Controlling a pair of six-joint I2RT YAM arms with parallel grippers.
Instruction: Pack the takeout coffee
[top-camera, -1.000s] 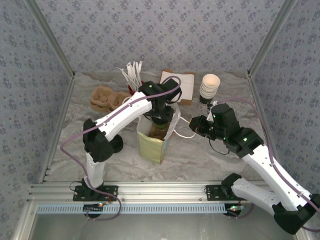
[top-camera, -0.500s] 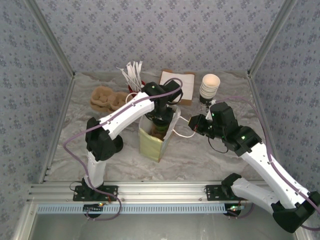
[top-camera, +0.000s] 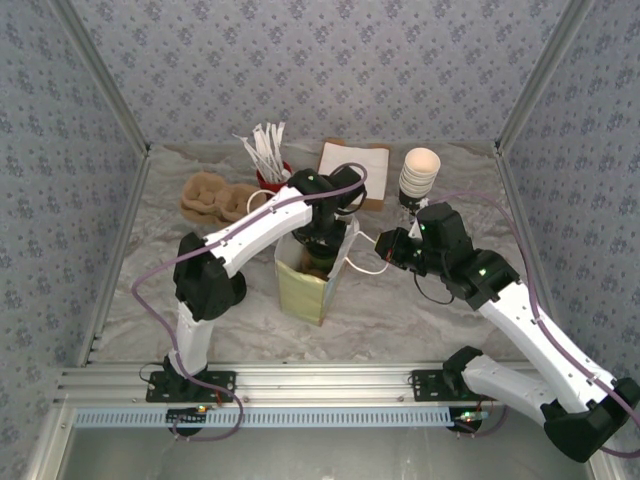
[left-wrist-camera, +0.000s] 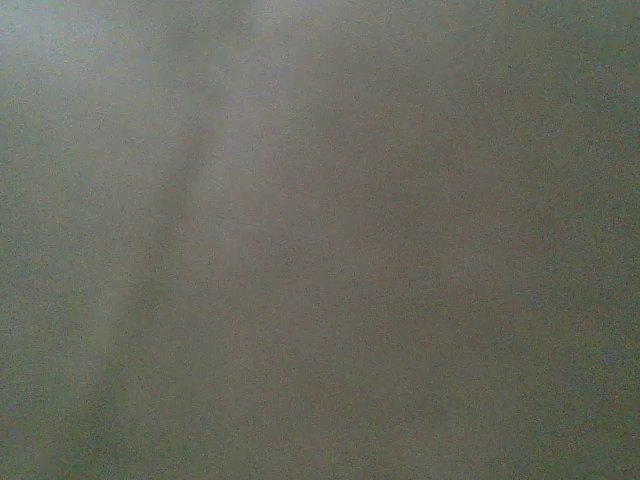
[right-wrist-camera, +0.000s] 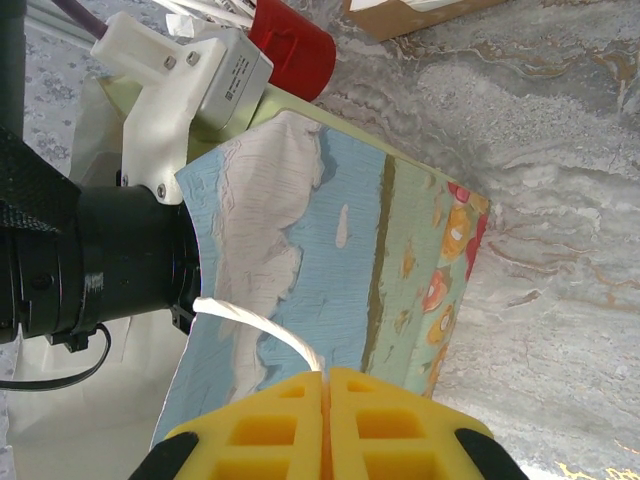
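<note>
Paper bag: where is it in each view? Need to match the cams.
Top external: paper bag upright at table centre, left arm dipping into its mouth.
Left wrist: too dim and blurred to tell.
Right wrist: bag's printed side mid-frame; its white handle is pinched in the right gripper, jaws shut.
Shared landmark: red cup just behind the bag.

The paper bag (right-wrist-camera: 350, 250) carries a painted scene — pale blue, white cloud shapes, a green stripe, orange and red blossoms. Its cord handle (right-wrist-camera: 255, 325) is white, the right gripper (right-wrist-camera: 327, 385) yellow. Table (right-wrist-camera: 560, 200): grey-beige marbling. Red pot (right-wrist-camera: 292, 45); walls (top-camera: 330, 70) blue-grey, flower-printed.
</note>
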